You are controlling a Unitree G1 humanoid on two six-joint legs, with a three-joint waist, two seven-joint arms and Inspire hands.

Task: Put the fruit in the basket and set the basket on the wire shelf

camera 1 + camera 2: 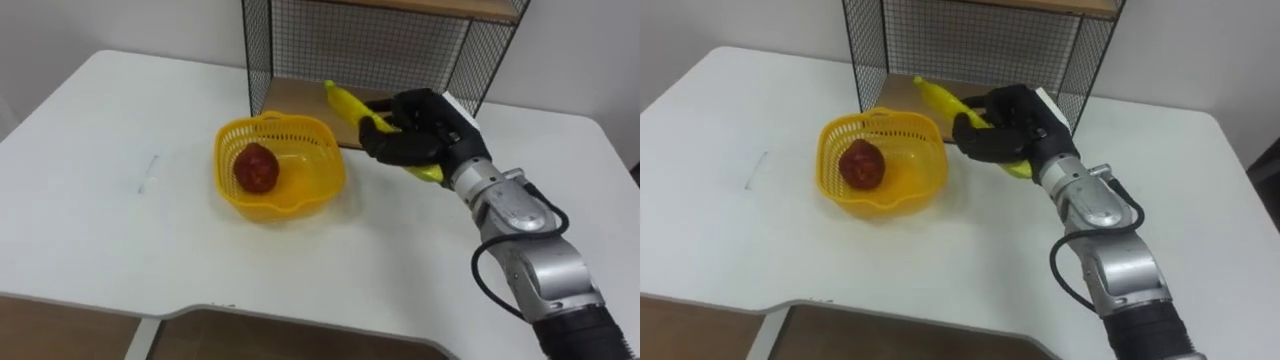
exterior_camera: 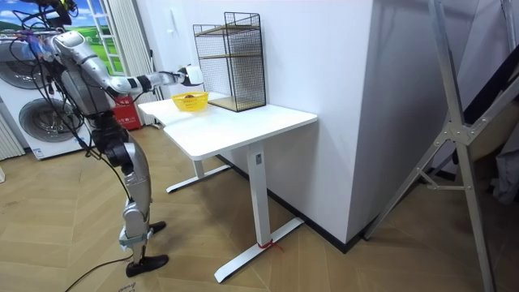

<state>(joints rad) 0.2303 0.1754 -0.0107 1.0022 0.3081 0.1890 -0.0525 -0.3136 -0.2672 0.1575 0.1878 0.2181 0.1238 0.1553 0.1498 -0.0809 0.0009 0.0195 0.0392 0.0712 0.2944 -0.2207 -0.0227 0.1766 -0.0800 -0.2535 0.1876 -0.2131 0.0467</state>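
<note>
Grips the banana (image 1: 346, 101) in the right hand (image 1: 415, 130), fingers curled round it, just right of the yellow basket (image 1: 300, 196), before the wire shelf (image 1: 350, 45) — mid fruit-loading, red fruit (image 1: 256, 168) already inside. Needs a carry left over the rim, then release

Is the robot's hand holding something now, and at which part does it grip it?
The right hand holds the banana, curled round its middle part; both ends stick out of the hand.

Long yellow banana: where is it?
In the eye views, the long yellow banana sits in the black right hand, right of the yellow mesh basket, before the wire shelf.
</note>
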